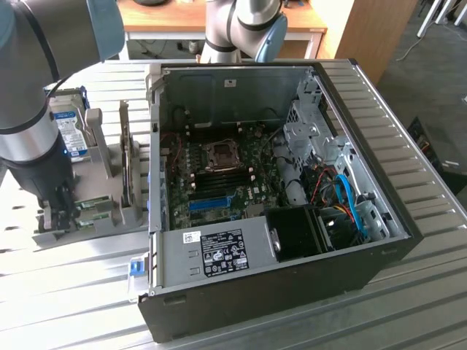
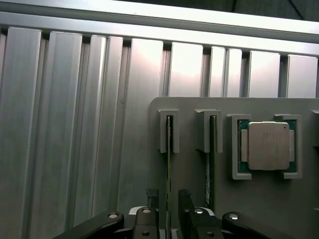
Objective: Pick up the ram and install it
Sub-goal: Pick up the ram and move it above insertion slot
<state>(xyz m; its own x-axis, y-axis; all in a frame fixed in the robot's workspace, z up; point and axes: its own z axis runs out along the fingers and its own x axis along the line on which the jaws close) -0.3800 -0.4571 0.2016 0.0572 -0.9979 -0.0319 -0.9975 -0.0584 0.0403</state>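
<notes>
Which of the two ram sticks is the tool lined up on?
The ram stick farther from the silver processor; the open tool straddles it, the other stick stands beside.

Table (image 2: pixel 75 139) silver, ribbed stripes. Holder (image 2: pixel 224 199) plain grey. Processor chip (image 2: pixel 269 146) silver, green border. Hand (image 2: pixel 168 196) black. Computer case (image 1: pixel 292 299) black; motherboard (image 1: pixel 219 182) dark green. Hard drive (image 1: pixel 67 135) label blue-white. Cables (image 1: pixel 355 200) blue.

Robot arm (image 1: pixel 28 95) reaching straight down, hand (image 1: pixel 62 210) low.
The arm stands at the exterior view's left with its wrist vertical and the hand pointing at the surface. The wrist view shows its two dark fingers (image 2: pixel 185 201) held apart.
</notes>
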